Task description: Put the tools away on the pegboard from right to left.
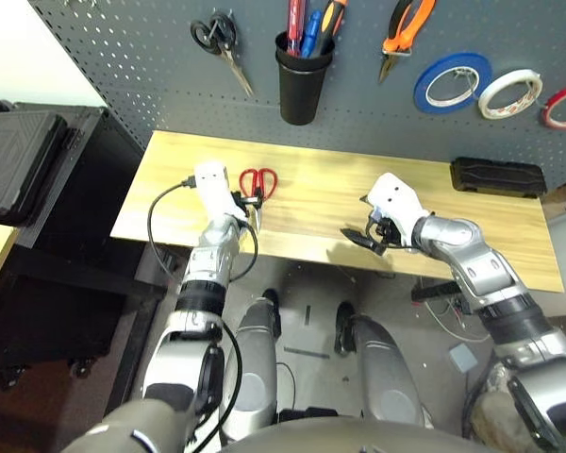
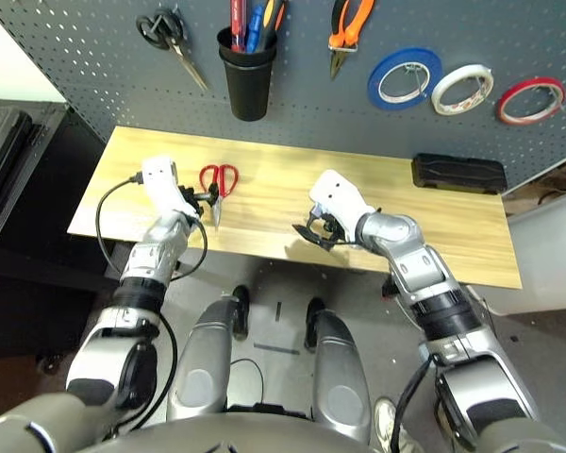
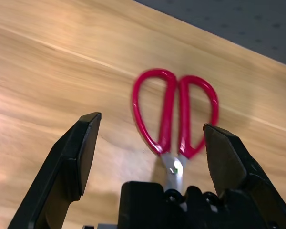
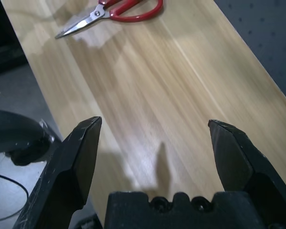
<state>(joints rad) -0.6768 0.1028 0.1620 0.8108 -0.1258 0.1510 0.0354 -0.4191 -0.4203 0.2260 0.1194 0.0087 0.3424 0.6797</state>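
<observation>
A: Where did the red-handled scissors (image 1: 258, 185) lie relative to the left end effector (image 3: 152, 143)?

B: Flat on the wooden tabletop (image 1: 330, 203), directly ahead of it. In the left wrist view the two black fingers (image 3: 81, 148) stood spread wide, one on either side of the handle loops, not touching them. The blades pointed back toward the wrist and the pivot screw sat just in front of the base of the fingers.

A: So nothing was pinched?

B: Nothing. The scissors rested on the wood by themselves, blades closed.

A: And the right end effector (image 4: 155, 143)?

B: Also spread wide and empty, held over bare tabletop near the front edge. From its wrist camera the scissors lay well ahead of it and off to one side, near the tabletop's edge.

A: What hung on the pegboard (image 1: 151, 57) beyond both end effectors?

B: Past the left one, black-handled scissors (image 1: 221, 43) on a hook and a black cup (image 1: 299, 85) holding the small red-handled screwdriver (image 1: 295, 21) among other handled tools. Past the right one, the orange-and-black-handled pliers (image 1: 400, 30), then a blue tape roll (image 1: 452, 82), a white tape roll (image 1: 509, 93) and the thin red tape ring (image 2: 530, 100) farthest to the right.

A: Anything else on the tabletop?

B: A black case (image 1: 498, 176) lay by the pegboard, well beyond the right end effector and to its right.
</observation>
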